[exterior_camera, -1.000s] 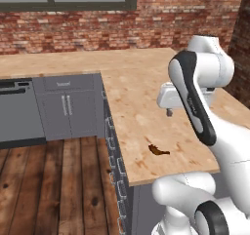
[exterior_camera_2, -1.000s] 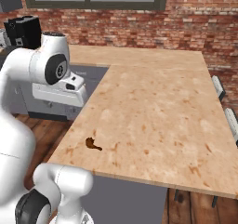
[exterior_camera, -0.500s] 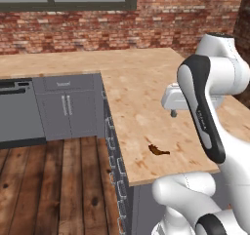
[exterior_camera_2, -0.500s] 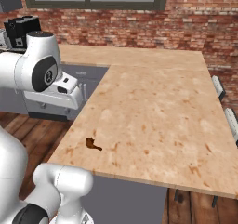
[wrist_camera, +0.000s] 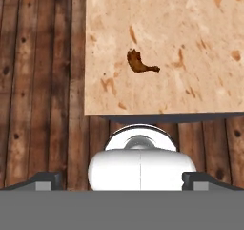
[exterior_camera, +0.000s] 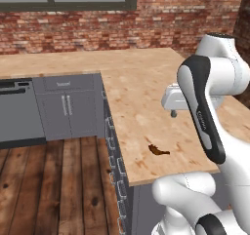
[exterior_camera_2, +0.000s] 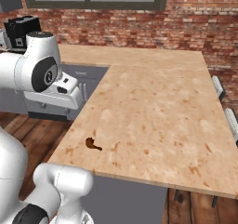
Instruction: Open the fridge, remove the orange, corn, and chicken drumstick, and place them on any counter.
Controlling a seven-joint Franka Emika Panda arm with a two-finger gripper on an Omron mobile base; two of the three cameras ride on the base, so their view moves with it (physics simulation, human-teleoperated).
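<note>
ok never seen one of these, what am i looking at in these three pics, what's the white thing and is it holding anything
The white thing is a robot arm on a driving base, in a computer-rendered kitchen. Two pictures come from cameras on the base, behind the arm to its left and right; the third comes from a camera on the hand, looking down past its fingers.

The big tan surface is the counter, with grey cabinets below and a brick wall behind. The small dark reddish-brown piece lying near the counter's edge is the chicken drumstick, also seen in the right view and from the hand.

The gripper is open and holds nothing; it hangs above the counter, apart from the drumstick. The orange, corn and fridge are not to be seen here.
</note>
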